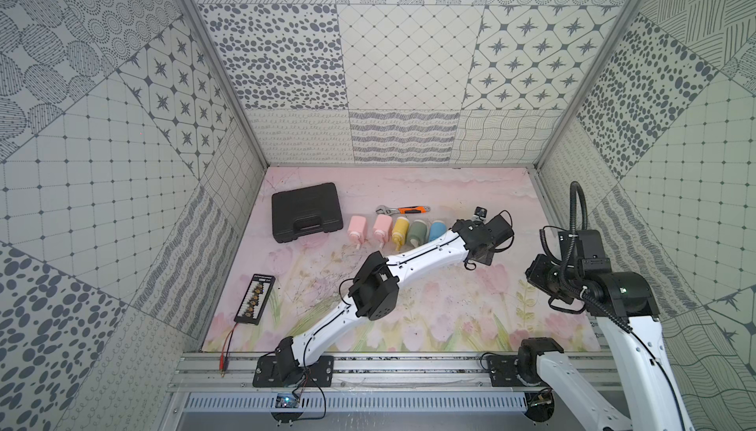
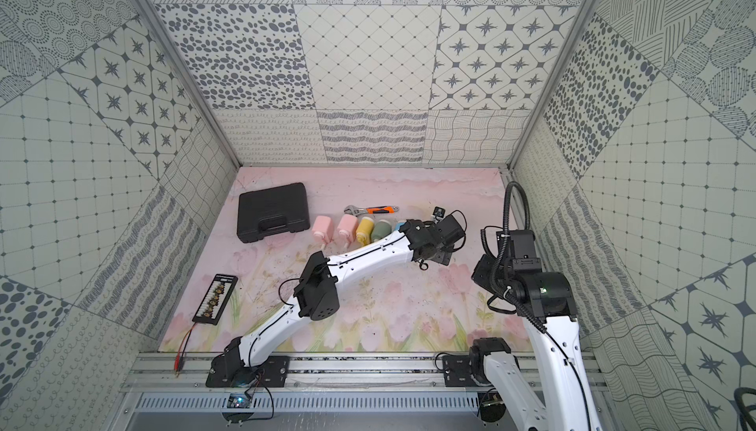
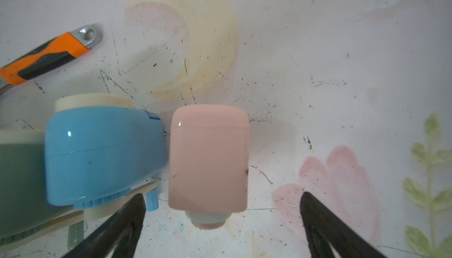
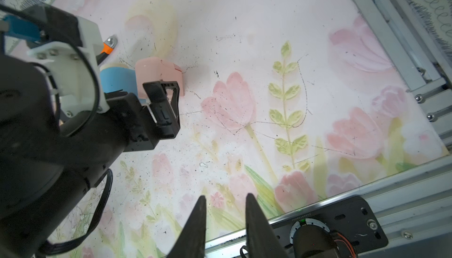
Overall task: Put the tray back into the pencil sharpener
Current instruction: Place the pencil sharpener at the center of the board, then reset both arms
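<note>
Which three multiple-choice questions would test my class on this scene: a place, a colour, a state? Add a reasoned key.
1. The wrench lies: A. beyond the sharpener row; B. on the sharpeners; C. in a hand.
2. The pencil sharpener ahead of the left hand is: A. yellow; B. pink; C. green.
3. The left hand is: A. open; B. shut on the sharpener; C. shut on the wrench.
Key: A, both top views show it past the row; B, the left wrist view shows it pink beside the blue sharpener; A, its fingers stand wide apart.
</note>
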